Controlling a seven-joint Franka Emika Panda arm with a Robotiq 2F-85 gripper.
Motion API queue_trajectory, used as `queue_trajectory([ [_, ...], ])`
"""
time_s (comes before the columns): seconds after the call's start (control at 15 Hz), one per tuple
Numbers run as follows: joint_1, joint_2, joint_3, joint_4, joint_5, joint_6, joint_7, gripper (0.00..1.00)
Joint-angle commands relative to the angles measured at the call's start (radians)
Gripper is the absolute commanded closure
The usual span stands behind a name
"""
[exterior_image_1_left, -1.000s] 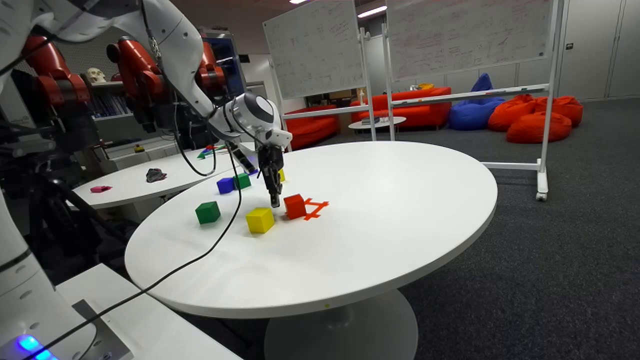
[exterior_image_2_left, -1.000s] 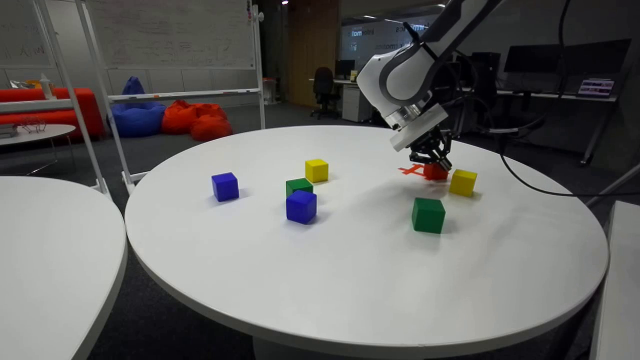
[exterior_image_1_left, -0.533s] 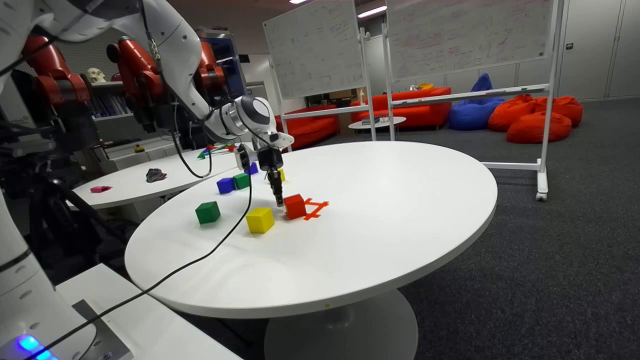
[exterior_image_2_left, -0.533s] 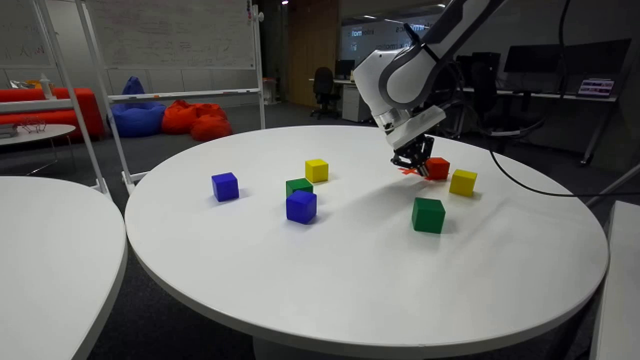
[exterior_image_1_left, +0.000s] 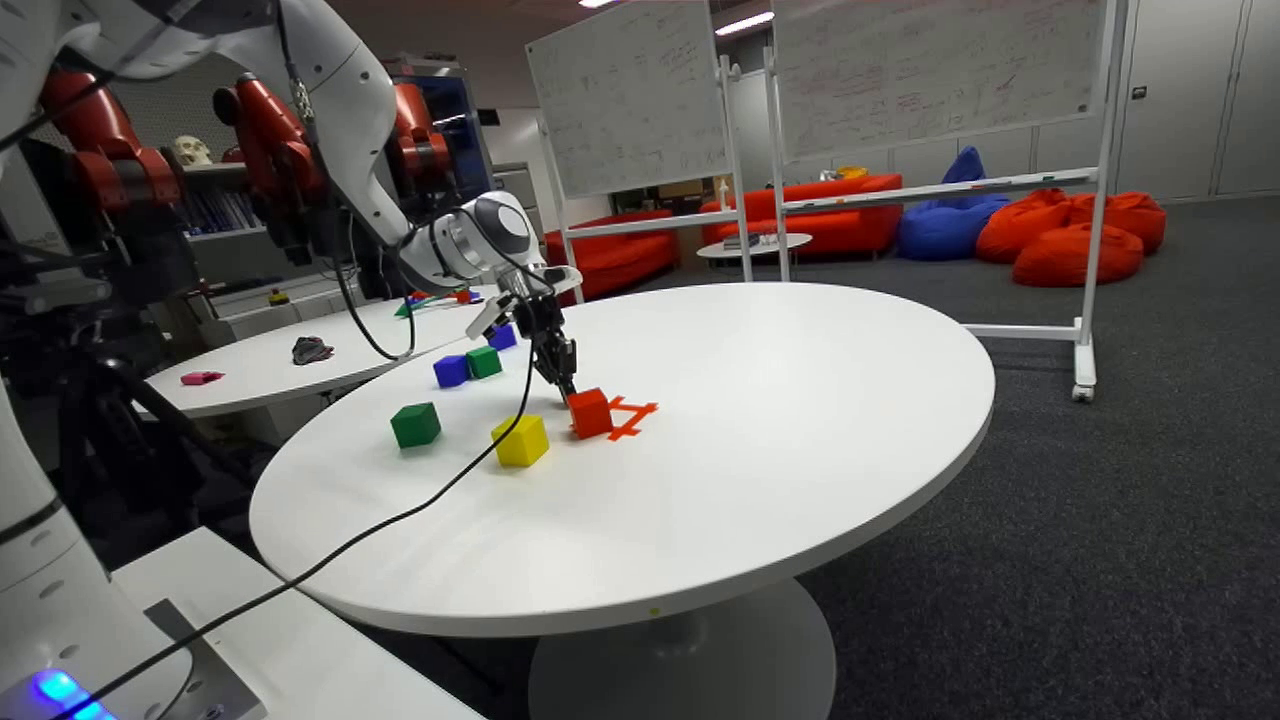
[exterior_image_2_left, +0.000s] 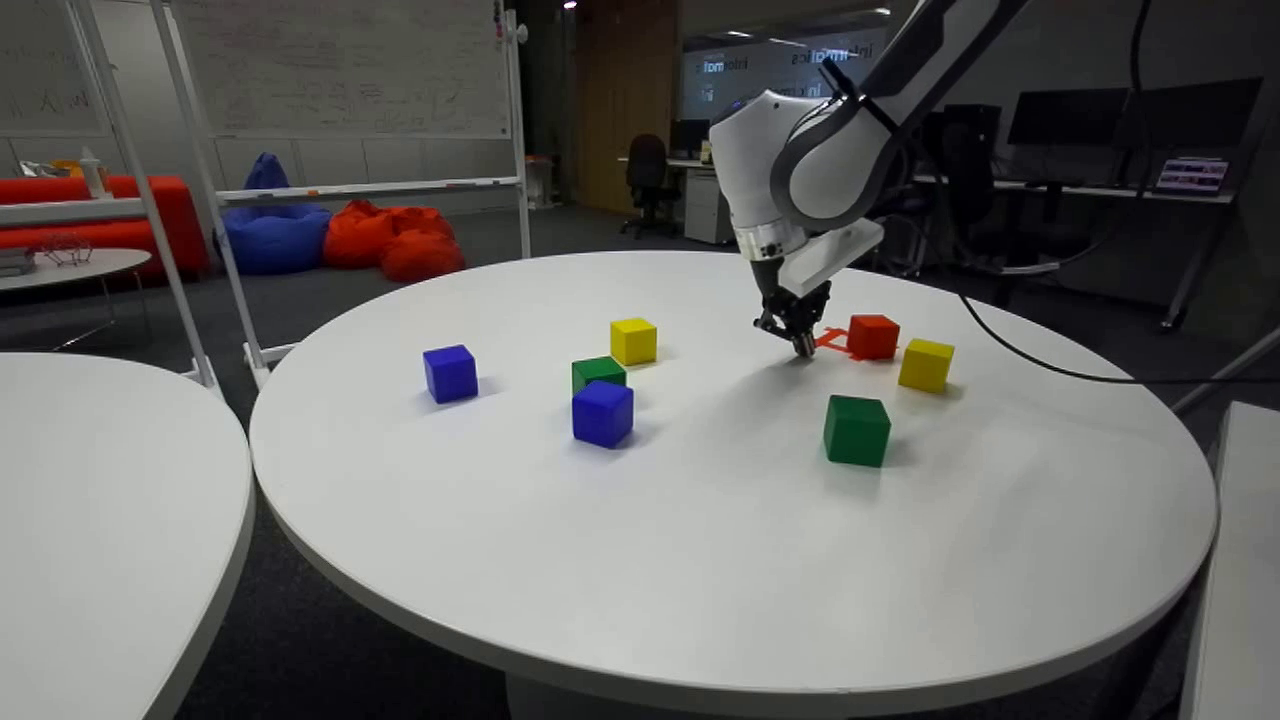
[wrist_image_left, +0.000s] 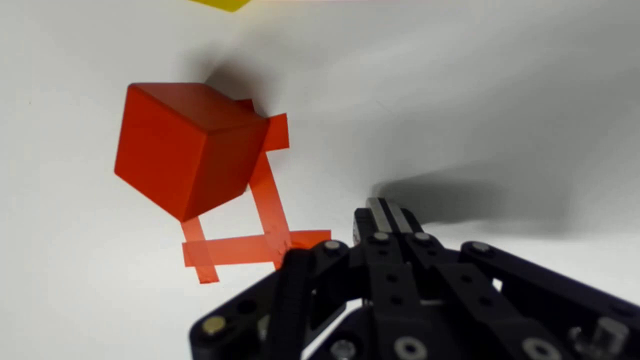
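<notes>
red tape (wrist_image_left: 271, 210) partly under red cube (wrist_image_left: 192, 150)

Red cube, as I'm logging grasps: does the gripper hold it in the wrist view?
No, the gripper is shut with nothing in it, and the red cube stands apart from it.

The round white surface (exterior_image_2_left: 720, 570) carries a red cube (exterior_image_2_left: 873, 338) partly over crossed red tape strips (wrist_image_left: 270, 200), a yellow cube (exterior_image_2_left: 925, 366) and green cube (exterior_image_2_left: 857, 431) near it; well apart sit a second yellow cube (exterior_image_2_left: 634, 342), second green cube (exterior_image_2_left: 598, 371), blue cube (exterior_image_2_left: 603, 415) and second blue cube (exterior_image_2_left: 451, 374).
</notes>
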Motion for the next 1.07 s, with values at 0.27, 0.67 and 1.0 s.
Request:
queue_trajectory([
  [0.27, 0.016, 0.001, -0.018, 0.001, 0.016, -0.004, -0.036, 1.0],
  [0.67, 0.009, -0.01, 0.0, -0.029, -0.013, 0.17, -0.219, 1.0],
  [1.0, -0.014, -0.013, 0.022, -0.06, 0.002, 0.338, -0.409, 1.0],
])
